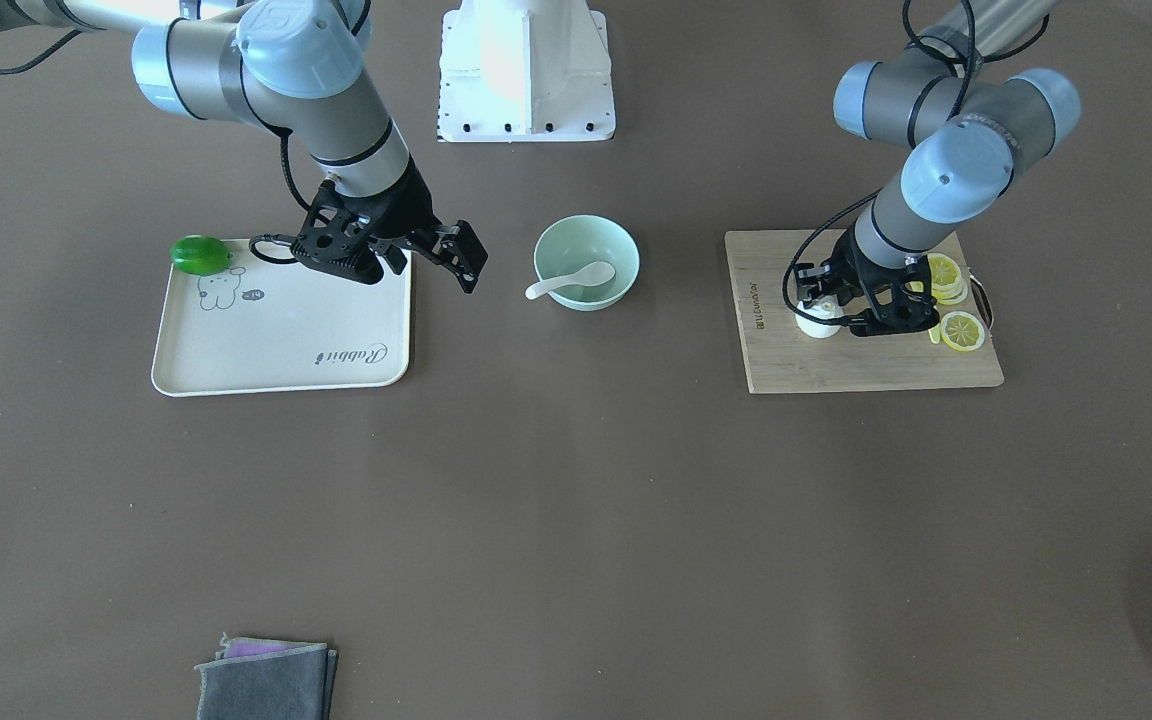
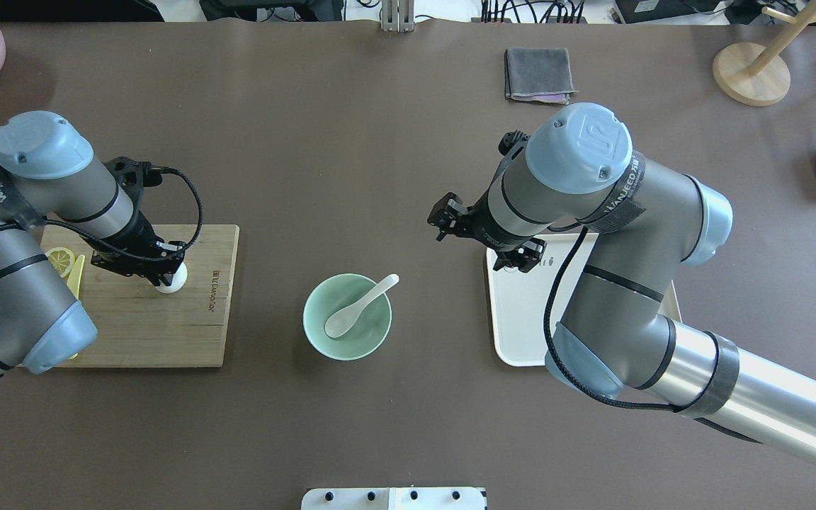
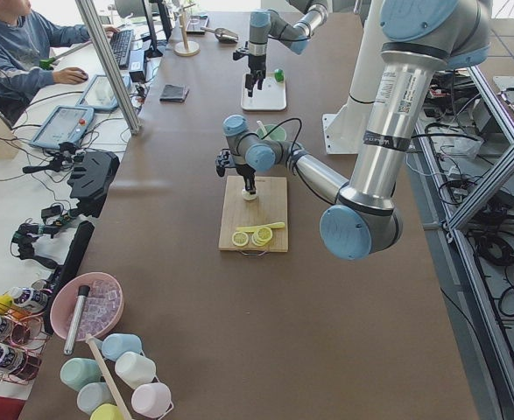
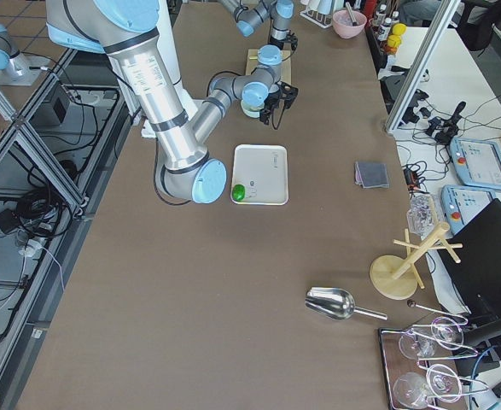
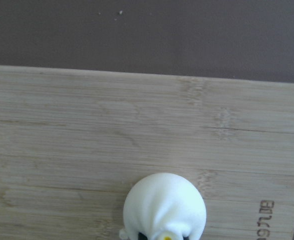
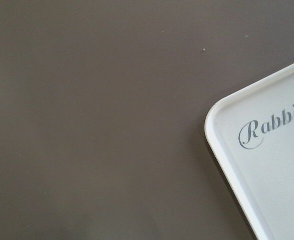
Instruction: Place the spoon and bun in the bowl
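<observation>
The white spoon (image 1: 576,278) lies in the mint-green bowl (image 1: 626,250) at the table's middle, its handle over the rim; both also show in the overhead view, spoon (image 2: 351,315) and bowl (image 2: 312,333). The white bun (image 1: 816,322) sits on the wooden cutting board (image 1: 836,365). My left gripper (image 1: 844,318) is lowered over the bun, jaws closing on it. The left wrist view shows the bun (image 5: 164,205) resting on the board. My right gripper (image 1: 466,262) is open and empty, hanging between the tray and the bowl.
A cream tray (image 1: 276,350) with a green fruit (image 1: 200,254) on its corner lies under my right arm. Lemon slices (image 1: 961,330) and a pale-yellow knife (image 2: 75,273) lie on the board. A folded grey cloth (image 1: 266,680) lies at the far edge.
</observation>
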